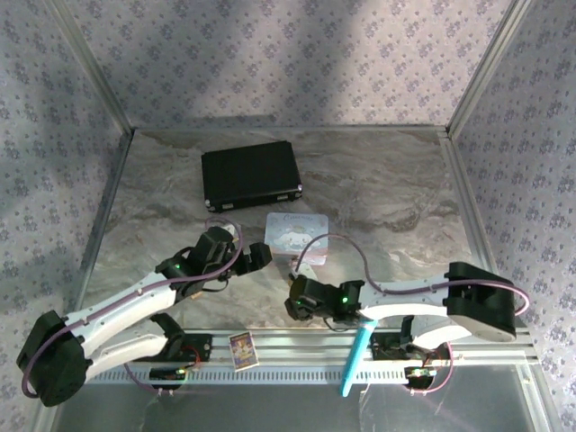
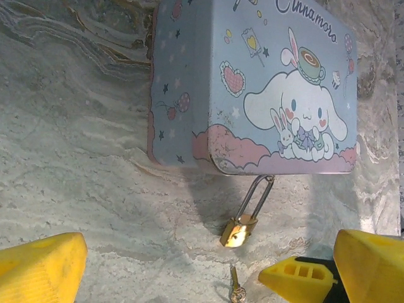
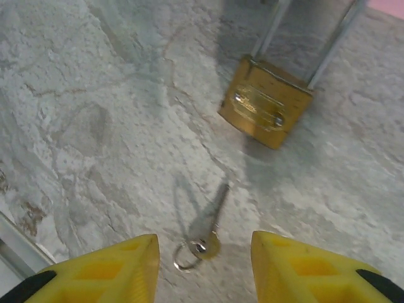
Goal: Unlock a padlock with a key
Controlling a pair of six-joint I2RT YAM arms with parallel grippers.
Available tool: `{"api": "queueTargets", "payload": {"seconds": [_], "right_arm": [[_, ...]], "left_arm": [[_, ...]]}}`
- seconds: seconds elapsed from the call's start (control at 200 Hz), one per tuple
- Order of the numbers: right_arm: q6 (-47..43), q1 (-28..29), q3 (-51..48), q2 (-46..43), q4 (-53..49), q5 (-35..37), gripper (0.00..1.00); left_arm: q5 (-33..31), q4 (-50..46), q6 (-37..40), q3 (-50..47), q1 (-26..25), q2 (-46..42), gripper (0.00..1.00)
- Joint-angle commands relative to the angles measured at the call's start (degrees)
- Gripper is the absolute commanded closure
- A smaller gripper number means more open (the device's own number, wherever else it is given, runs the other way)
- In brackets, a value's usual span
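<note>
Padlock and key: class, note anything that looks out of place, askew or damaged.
Nothing stands out. The padlock lies flat, shackle at the edge of the tin; the key lies loose on the table nearby, between the open fingers of the right gripper.

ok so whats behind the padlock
The pastel tin sits right behind the padlock, whose shackle reaches up to the tin's near edge. What the shackle hooks through is covered by the lid's rim.
</note>
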Motion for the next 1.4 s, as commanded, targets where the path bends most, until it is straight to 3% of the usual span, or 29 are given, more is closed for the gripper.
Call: {"api": "queueTargets", "payload": {"seconds": [0.0,0.225,0.615,0.825,0.954,1.114,1.399], "right_arm": [[2.94,1.79,3.60,2.19,-4.59,6.46,0.57],[4.57,3.26,5.37,3.81,-10.67,9.30,0.57],[3.66,4.33,7.78,9.24,-10.06,5.87,0.63],[3.47,4.17,8.67,10.62,-10.88,4.61,0.86],[3.15,3.52,6.45,9.26,-8.65,1.86,0.94],[-1.16,-0.74,-0.93,2.63,1.12,-6.17,0.98],[-6.86,-15.34,-8.62,-12.37,7.12,-22.55,1.00]], "left_arm": [[-1.82,1.11,-0.96,0.19,-0.66,-0.56,0.00],[-3.14,1.40,-1.29,-0.90,-1.01,-2.30,0.00],[-4.05,0.89,-1.93,-1.57,-1.21,-2.63,0.00],[-4.45,0.62,-2.29,-2.20,-1.25,-2.85,0.00],[-4.42,1.07,-2.76,-2.36,-1.27,-2.99,0.00],[-3.86,4.81,-2.83,-2.89,-2.36,-2.53,0.01],[-3.32,23.60,-1.86,-6.23,-7.52,-0.62,0.21]]}}
